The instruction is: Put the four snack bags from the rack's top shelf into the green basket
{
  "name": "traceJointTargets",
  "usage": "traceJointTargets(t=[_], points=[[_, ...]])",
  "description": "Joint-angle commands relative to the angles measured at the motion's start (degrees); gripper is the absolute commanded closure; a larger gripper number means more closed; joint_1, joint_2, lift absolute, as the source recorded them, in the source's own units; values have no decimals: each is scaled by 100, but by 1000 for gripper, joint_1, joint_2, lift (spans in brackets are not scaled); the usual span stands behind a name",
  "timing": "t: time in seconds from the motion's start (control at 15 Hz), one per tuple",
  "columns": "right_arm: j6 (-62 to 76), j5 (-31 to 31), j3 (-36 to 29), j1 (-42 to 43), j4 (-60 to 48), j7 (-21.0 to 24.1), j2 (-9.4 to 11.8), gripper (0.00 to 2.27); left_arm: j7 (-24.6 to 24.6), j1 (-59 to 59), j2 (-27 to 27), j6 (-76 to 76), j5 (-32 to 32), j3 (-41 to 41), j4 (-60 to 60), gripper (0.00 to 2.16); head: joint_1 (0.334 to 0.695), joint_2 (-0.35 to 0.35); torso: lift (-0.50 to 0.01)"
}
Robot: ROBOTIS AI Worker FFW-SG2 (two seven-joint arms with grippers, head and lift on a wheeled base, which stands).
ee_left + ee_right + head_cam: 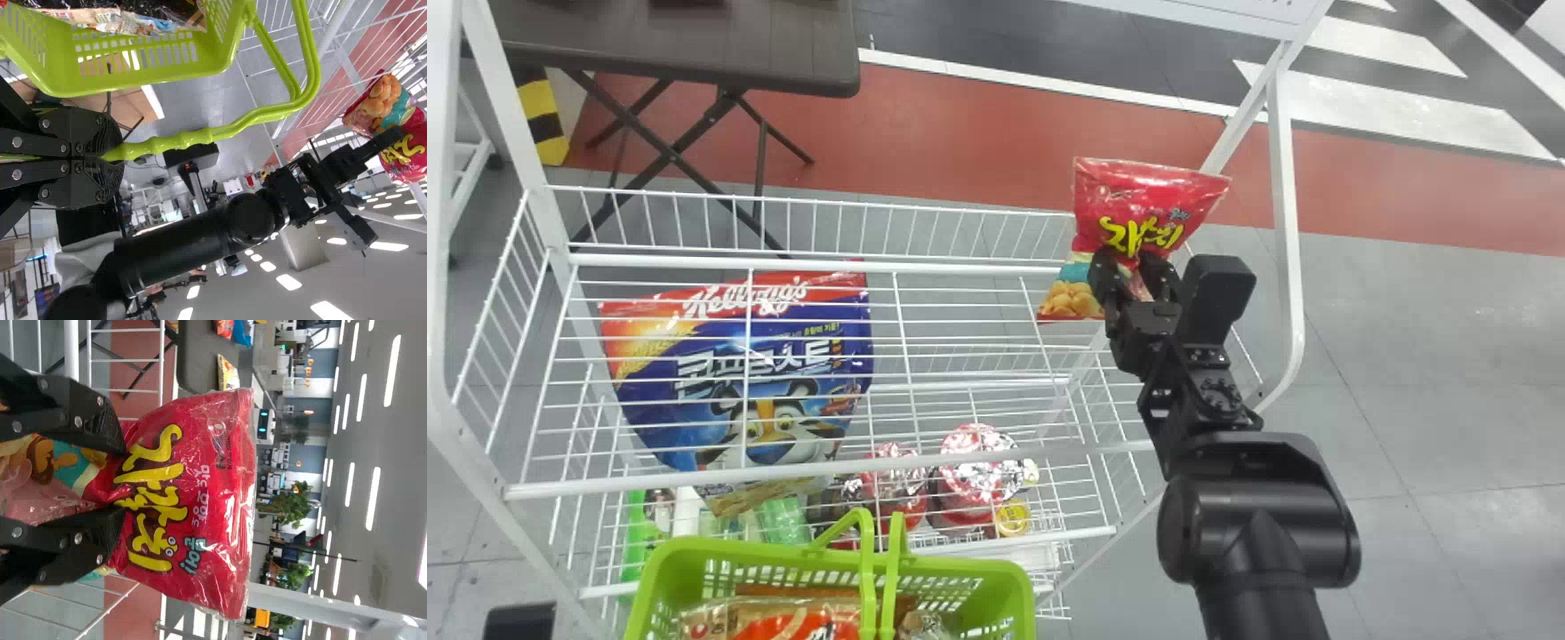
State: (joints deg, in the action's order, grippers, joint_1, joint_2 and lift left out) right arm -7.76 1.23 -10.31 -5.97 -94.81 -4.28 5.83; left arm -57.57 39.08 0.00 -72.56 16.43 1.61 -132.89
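In the head view, my right gripper (1131, 271) is over the right end of the white wire rack, shut on a red snack bag (1138, 209). The right wrist view has the bag (193, 500) pinched at its narrowed middle between the fingers of my right gripper (120, 480). The green basket (1009, 596) stands at the head view's bottom edge, with packaged snacks (791, 620) inside. In the left wrist view, my left gripper (110, 150) is shut on the handle of the basket (150, 81).
A blue cereal bag (738, 373) shows through the rack's wires (960, 267) at left. Tubs (978, 467) and other goods sit lower down. White rack posts (1285, 240) rise at both sides. A dark folding table (685, 53) is beyond the rack.
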Motion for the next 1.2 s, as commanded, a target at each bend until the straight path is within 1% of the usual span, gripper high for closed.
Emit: traceJointTargets(t=[0.0, 0.13, 0.27, 0.33, 0.53, 0.6, 0.67, 0.73, 0.8, 0.87, 0.93, 1.0, 1.13], points=[[59, 211, -24, -343, -477, -11, 6, 2159, 0, 21, -15, 0, 0, 6, -26, 2145, 695, -350, 0], [-46, 413, -33, -765, -1083, -20, 6, 2159, -9, 38, -15, 0, 0, 6, -44, 2145, 695, -350, 0], [-134, 651, 20, -1337, -1909, -99, 6, 2159, -18, 56, -15, 0, 0, -3, -53, 2145, 695, -350, 0], [-468, 827, 64, -1671, -2410, -170, -3, 2159, -18, 56, -15, 0, 0, -21, -70, 2145, 695, -350, 0], [-802, 1459, 37, -2901, -3711, -319, 6, 2159, -27, 82, -15, 0, 18, -65, -88, 2145, 695, -350, 0], [-872, 1609, 20, -3384, -4098, -504, -3, 2159, -18, 82, -15, 0, 18, -65, -88, 2145, 695, -350, 0], [-978, 1679, 29, -3762, -4388, -565, 6, 2159, -27, 91, -15, 0, 27, -74, -88, 2145, 695, -350, 0], [-1488, 1855, 20, -3850, -4485, -697, 32, 2159, -35, 109, -15, 0, 27, -91, -88, 2145, 695, -350, 0], [-2208, 2206, -86, -3859, -4520, -864, 68, 2159, -62, 144, -15, 17, 44, -109, -88, 2145, 695, -350, 0], [-2718, 2417, -165, -3956, -4581, -1031, 85, 2159, -53, 161, -15, 17, 44, -117, -88, 2145, 695, -350, 0], [-2788, 2417, -156, -4052, -4599, -1189, 112, 2159, -35, 161, -15, 35, 44, -117, -88, 2145, 695, -350, 0], [-3263, 2505, -156, -4079, -4634, -1312, 156, 2159, -35, 170, -15, 53, 44, -179, -88, 2145, 695, -350, 0], [-4089, 2620, -112, -4184, -4722, -1453, 173, 2159, -35, 170, -15, 53, 88, -302, -88, 2145, 695, -350, 0]])
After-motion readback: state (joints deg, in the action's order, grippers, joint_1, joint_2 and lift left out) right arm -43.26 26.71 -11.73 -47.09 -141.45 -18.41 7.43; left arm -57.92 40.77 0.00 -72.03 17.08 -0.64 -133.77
